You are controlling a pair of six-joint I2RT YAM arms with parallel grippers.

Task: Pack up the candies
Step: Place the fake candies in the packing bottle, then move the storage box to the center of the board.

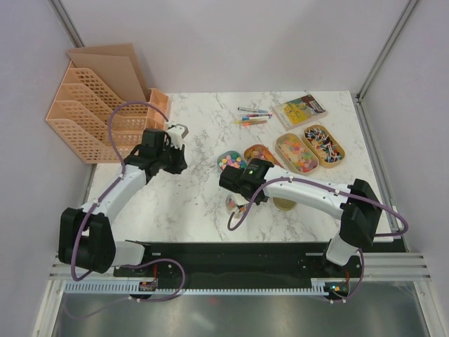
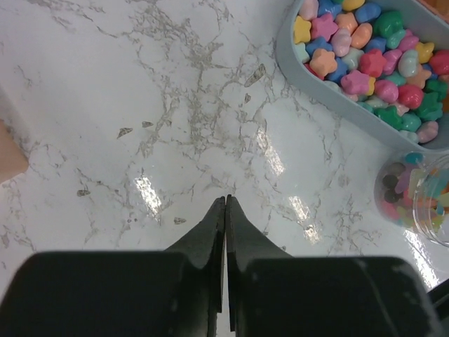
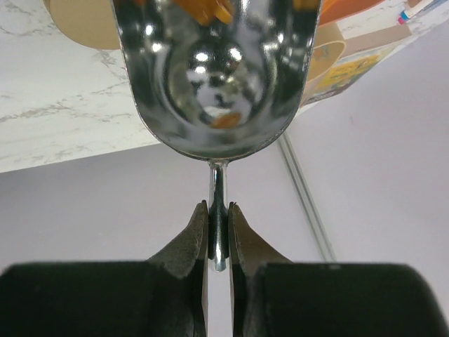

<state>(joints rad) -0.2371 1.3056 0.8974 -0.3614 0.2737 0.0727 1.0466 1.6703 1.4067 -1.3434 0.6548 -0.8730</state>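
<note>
Right wrist view: right gripper (image 3: 218,208) clamps the scoop (image 3: 217,91), left gripper (image 2: 226,202) clenched empty; scooping apparently in hand, next tipping candies (image 2: 365,63) squarely into the jar (image 2: 419,200).

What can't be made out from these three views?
- Right wrist view: the scoop, held in the right gripper, has its bowl cut off by the top edge. Glare and reflections hide whether it holds anything.
- Top view: that gripper's fingertips are hidden under its own wrist.
- Left wrist view: the jar is cut off by the right edge, so its fill level is unreadable.
- Top view: the candies are too small to count.
</note>
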